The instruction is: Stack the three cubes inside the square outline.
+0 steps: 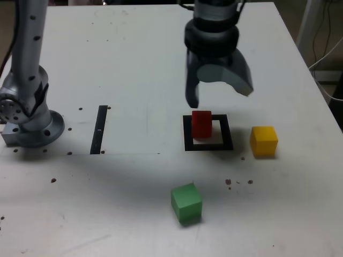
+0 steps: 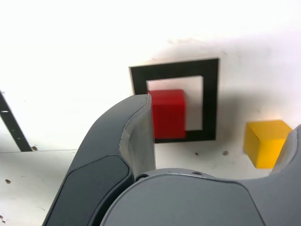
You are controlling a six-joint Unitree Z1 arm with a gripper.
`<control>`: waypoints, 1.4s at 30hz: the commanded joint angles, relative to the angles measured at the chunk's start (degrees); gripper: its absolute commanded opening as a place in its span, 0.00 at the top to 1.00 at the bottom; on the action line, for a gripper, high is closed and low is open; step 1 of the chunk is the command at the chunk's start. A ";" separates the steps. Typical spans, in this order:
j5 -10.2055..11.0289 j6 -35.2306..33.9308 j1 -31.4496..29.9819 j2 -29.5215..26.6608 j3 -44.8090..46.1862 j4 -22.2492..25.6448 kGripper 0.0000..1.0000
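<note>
Red cube (image 1: 201,123) sits in the outline (image 1: 208,145), yellow (image 1: 263,141) beside it, green (image 1: 186,203) nearer on the bench (image 1: 134,64); pincer (image 1: 218,92) gaping empty above red; cubes look light, rigid, matte — grip opposite flat faces.

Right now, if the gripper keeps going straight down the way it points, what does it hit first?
Most likely the red cube in the square outline. The open gripper hangs above it, with nothing between them. Depth is unclear, so a jaw might meet the table just behind the cube.
</note>
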 commanded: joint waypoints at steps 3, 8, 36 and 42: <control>-0.99 0.99 -0.61 3.17 -4.88 2.10 0.00; -1.99 1.62 -0.85 6.42 -9.29 3.11 0.01; -7.14 2.40 -2.90 20.24 -21.83 3.50 0.05; -7.83 1.98 -2.90 21.09 -22.60 3.98 0.38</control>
